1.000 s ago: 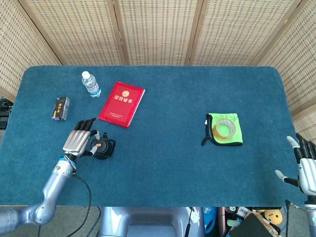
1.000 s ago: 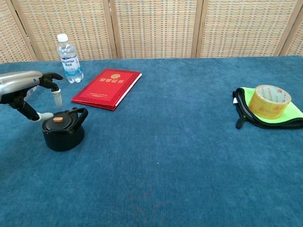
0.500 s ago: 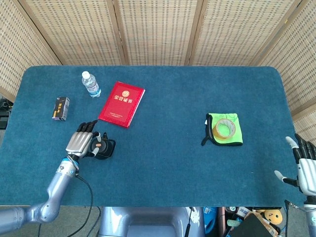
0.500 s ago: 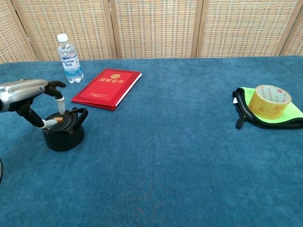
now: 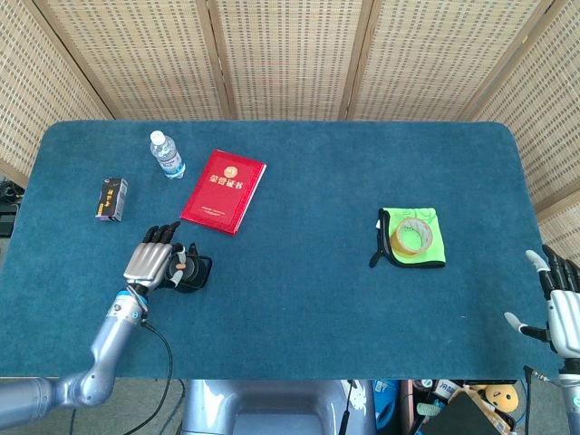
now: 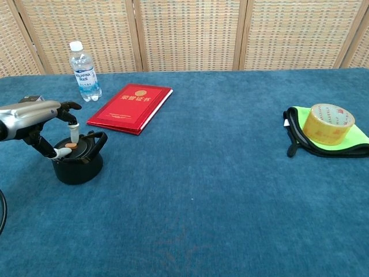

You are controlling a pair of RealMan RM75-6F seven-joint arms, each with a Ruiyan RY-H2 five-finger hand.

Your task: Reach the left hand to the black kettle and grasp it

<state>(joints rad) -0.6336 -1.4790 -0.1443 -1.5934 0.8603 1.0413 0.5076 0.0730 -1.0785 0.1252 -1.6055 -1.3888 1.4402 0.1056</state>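
Left hand (image 6: 36, 117) over black kettle (image 6: 79, 162), fingers apart, tips at the lid; nothing gripped yet. Kettle upright on blue table (image 5: 299, 290), near-left, just below red booklet (image 5: 223, 190). Bottle (image 5: 166, 154) beyond. Right hand (image 5: 562, 313) at table's right edge, fingers spread, holding nothing.

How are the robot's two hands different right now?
The left hand reaches over the table, above the black kettle, its fingers coming down onto the lid; the right hand sits off the table's right edge, near nothing. The left hand shows in both views, the right hand only in the head view. Neither hand has closed around anything yet.
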